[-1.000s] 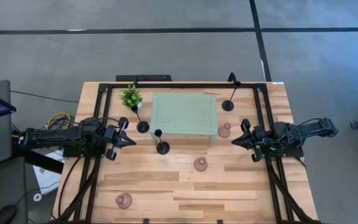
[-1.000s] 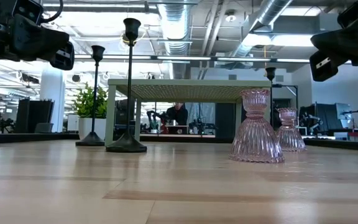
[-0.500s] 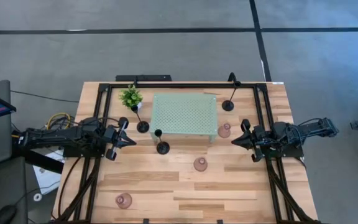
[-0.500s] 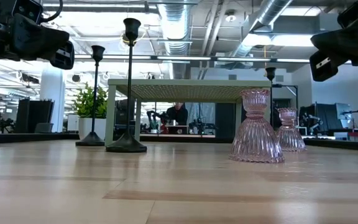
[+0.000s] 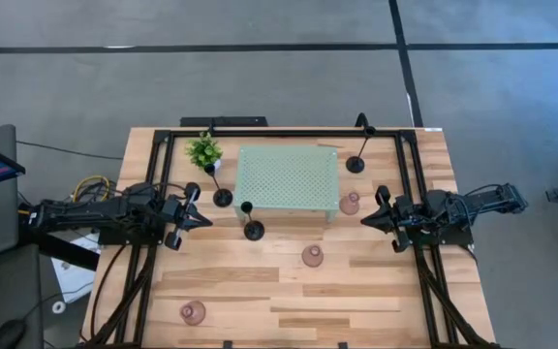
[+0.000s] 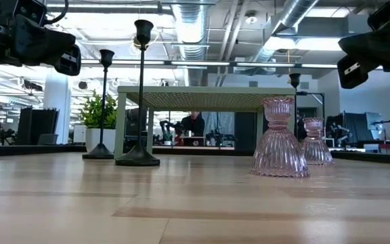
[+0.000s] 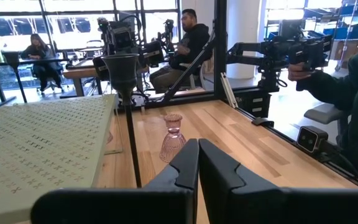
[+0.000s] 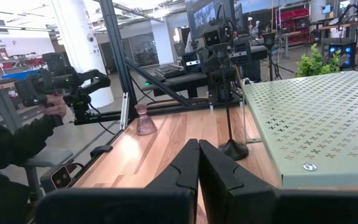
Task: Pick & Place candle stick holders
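nothing has moved: my left claw [image 5: 201,219] and right claw [image 5: 366,220] hover closed either side of the tabletop [image 5: 376,291], gripping nothing; candle stick holders [image 5: 252,223] stand around the mint stand [image 5: 289,179].

Six candle holders, one stand, one plant, two arms.

Three black stems stand on the tabletop [image 5: 376,291]: one [image 5: 222,195] by the plant [image 5: 204,151], one [image 5: 252,228] before the stand [image 5: 288,180], one [image 5: 356,162] at the far right. Three pink glass holders: one [image 5: 350,204] beside the stand, one [image 5: 312,256] mid-tabletop, one [image 5: 193,313] at the near left.
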`<state>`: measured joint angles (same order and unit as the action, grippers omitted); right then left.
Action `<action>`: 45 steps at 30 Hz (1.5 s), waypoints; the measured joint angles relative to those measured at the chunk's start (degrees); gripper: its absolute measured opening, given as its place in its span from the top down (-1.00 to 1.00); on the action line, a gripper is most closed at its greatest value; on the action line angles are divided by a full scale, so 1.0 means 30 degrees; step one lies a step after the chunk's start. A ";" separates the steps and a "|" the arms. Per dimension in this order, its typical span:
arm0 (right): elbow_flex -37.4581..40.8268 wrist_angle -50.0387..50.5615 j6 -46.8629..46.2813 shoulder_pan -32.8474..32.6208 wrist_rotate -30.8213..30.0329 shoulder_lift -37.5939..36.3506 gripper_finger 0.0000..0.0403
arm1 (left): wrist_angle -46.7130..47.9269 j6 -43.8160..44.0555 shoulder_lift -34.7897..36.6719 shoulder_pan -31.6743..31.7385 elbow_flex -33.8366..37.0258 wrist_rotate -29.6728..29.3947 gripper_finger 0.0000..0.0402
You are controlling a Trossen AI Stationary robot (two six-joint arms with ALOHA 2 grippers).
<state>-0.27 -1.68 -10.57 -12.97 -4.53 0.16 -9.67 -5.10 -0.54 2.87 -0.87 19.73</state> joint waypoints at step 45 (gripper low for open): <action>0.0000 0.0003 0.0575 0.0000 -0.0010 0.0003 1.00 | -0.0802 0.0503 0.0007 -0.0006 0.0001 -0.0321 0.94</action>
<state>-0.27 -1.67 -8.84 -12.97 -4.56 0.16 -12.08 -3.60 -0.51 2.85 -0.86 18.76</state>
